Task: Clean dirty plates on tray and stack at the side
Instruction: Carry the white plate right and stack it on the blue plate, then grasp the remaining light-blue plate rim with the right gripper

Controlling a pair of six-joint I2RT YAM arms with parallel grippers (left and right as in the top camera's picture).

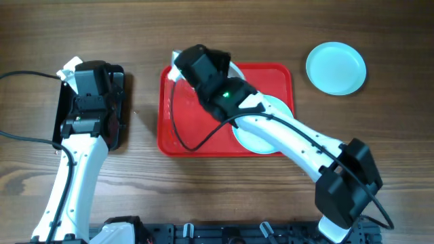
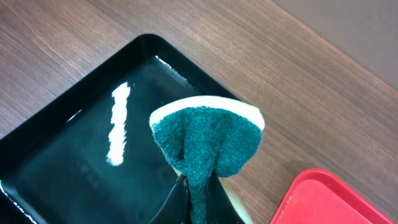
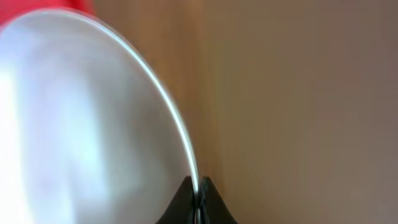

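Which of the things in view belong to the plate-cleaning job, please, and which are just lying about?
Belonging to the job:
- red tray
- white plate, held at its rim by the right gripper
- pale plate on the tray
- turquoise plate beside the tray
- sponge in the left gripper
- black tray

Lying about:
- cable, far left
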